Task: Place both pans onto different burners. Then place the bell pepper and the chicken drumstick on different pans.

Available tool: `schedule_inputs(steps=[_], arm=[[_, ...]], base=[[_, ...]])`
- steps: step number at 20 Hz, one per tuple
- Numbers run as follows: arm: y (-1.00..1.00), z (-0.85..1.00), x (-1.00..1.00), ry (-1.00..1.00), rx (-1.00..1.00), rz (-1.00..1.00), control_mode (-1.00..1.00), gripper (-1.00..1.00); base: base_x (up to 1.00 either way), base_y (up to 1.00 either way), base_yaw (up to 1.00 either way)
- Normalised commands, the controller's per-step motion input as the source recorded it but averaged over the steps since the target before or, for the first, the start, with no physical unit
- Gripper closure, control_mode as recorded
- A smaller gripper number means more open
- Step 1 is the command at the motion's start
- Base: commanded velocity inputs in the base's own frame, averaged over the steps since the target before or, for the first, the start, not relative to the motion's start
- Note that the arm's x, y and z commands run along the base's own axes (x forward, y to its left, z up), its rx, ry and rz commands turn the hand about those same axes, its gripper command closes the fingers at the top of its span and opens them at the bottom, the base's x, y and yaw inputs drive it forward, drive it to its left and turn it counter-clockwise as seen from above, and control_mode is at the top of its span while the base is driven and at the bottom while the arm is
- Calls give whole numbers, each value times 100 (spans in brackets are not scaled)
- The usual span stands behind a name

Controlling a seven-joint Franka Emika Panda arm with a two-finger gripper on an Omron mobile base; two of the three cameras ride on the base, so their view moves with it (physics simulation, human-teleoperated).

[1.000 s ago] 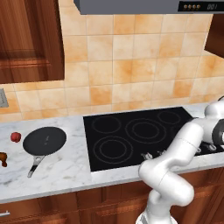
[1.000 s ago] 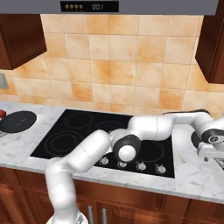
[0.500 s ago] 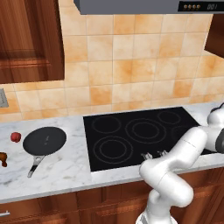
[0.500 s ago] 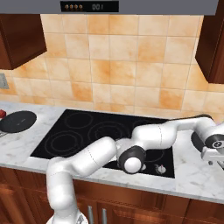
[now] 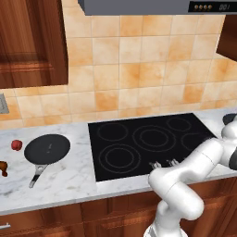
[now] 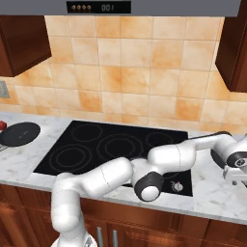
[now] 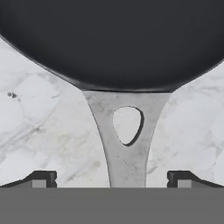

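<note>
Gripper (image 7: 112, 178) spread wide over white veined marble counter (image 7: 35, 131), fingertips astride but clear of the flat silver handle (image 7: 124, 144) with its teardrop hole, nothing held. Round matte black pan (image 7: 113, 39) just ahead, right of glossy black cooktop (image 6: 111, 144). Second pan (image 5: 46, 149) far left, beside small red pepper (image 5: 16, 145) and brown drumstick (image 5: 3, 168). Hood display reads 001.
</note>
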Motion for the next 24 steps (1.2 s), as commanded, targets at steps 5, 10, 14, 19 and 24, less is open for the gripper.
schedule_inputs(steps=[5,10,14,19,24], arm=[[-18,-2,7,8,0,0,-100,-100],[-19,0,6,8,1,0,-100,-100],[-19,0,3,7,2,0,-100,-100],[-3,-2,0,3,0,0,-100,100],[-8,-9,0,4,9,0,-100,100]], base=[[0,0,0],[0,0,0],[0,0,0],[0,0,0],[0,0,0]])
